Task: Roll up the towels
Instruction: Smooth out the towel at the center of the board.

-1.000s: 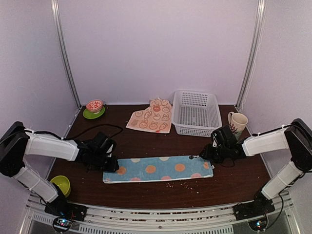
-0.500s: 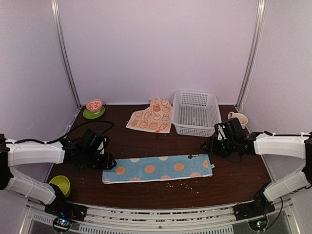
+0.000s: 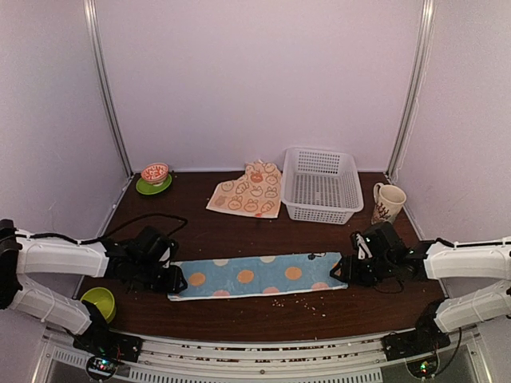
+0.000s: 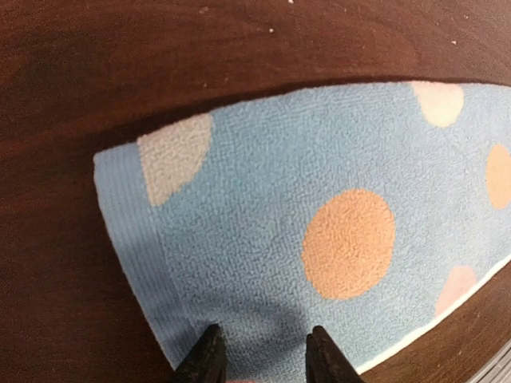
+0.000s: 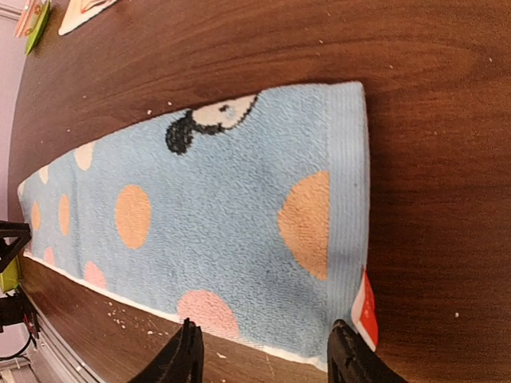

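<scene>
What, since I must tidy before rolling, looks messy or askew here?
Pale crumbs litter the table along the blue towel's near edge. The rabbit towel lies skewed and rumpled at the back, beside the basket.

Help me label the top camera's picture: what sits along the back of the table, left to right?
Red-patterned bowl on a green saucer → cream rabbit-print towel → white plastic basket → mug.

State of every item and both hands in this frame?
blue towel: flat strip, unrolled
rabbit towel: lying at back, unrolled
basket: upright, empty
mug: upright
left hand: open over blue towel's left end
right hand: open over its right end
</scene>
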### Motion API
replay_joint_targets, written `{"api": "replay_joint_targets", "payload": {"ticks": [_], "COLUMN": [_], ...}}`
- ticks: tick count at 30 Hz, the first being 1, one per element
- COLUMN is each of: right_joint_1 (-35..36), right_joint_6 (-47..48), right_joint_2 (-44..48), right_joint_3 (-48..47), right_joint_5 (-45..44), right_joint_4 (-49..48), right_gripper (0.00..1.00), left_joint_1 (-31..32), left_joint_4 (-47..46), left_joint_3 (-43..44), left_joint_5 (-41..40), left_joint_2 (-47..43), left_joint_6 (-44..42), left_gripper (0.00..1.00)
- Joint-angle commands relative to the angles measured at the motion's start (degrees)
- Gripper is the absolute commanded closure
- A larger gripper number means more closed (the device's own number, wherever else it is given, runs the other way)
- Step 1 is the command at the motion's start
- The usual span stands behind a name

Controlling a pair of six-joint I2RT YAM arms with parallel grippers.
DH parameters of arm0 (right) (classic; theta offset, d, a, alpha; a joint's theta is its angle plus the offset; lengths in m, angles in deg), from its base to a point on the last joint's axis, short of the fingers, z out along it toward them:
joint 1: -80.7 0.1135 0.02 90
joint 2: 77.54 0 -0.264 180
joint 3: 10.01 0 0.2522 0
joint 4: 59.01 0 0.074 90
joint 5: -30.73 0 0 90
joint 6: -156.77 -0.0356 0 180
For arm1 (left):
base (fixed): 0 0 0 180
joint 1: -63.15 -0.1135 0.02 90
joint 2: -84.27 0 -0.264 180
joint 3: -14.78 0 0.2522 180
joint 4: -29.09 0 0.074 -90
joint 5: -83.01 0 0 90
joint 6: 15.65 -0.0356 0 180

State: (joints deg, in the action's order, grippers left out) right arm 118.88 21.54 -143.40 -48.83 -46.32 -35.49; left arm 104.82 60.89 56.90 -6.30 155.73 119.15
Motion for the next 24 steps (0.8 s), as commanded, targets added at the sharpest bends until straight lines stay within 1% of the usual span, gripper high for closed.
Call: {"api": "replay_joint_targets", "payload": {"ticks": [1, 3, 5, 8, 10, 12, 15, 20, 24], "right_joint_1": [0.1, 0.1, 0.1, 0.0, -0.2, -0.2, -0.2, 0.3, 0.9], "right_joint_6": [-1.7, -2.5, -3.7, -5.1, -6.8, -9.4, -13.9, -21.6, -24.1], "right_joint_2": [-0.8, 0.6, 4.8, 10.2, 11.6, 11.2, 9.0, 9.0, 7.6], "right_joint_3": [1.8, 2.7, 3.1, 1.1, -0.3, -1.2, -1.6, 0.6, 0.6], "right_joint_5": [-3.3, -3.2, -4.1, -8.1, -9.6, -9.8, -8.6, -8.1, -7.9], "right_joint_4": [-0.4, -0.9, -0.5, 5.9, 9.4, 12.3, 15.2, 15.4, 14.7], "right_gripper": [0.47, 0.46, 0.39, 0.29, 0.27, 0.27, 0.28, 0.33, 0.37], "left_joint_1": [0.1, 0.2, 0.6, 0.7, 0.8, 1.0, 1.5, 1.5, 1.5], "left_joint_4": [-1.0, -0.4, 0.3, 2.3, 3.0, 2.1, -2.0, -7.9, -10.6], "left_joint_3": [-1.6, -1.8, -1.4, 2.3, 6.3, 9.7, 12.9, 15.1, 15.4], "left_joint_5": [-2.0, -1.8, -1.6, -1.0, -0.4, 0.3, 0.1, -0.3, 0.3], "left_joint_2": [0.8, -0.8, -4.5, -9.0, -9.1, -7.9, -4.3, 2.1, 4.4], "left_joint_6": [1.9, 1.9, 0.8, -1.9, -3.5, -4.7, -5.7, -5.7, -5.5], "left_gripper": [0.65, 0.65, 0.63, 0.57, 0.56, 0.55, 0.57, 0.59, 0.60]}}
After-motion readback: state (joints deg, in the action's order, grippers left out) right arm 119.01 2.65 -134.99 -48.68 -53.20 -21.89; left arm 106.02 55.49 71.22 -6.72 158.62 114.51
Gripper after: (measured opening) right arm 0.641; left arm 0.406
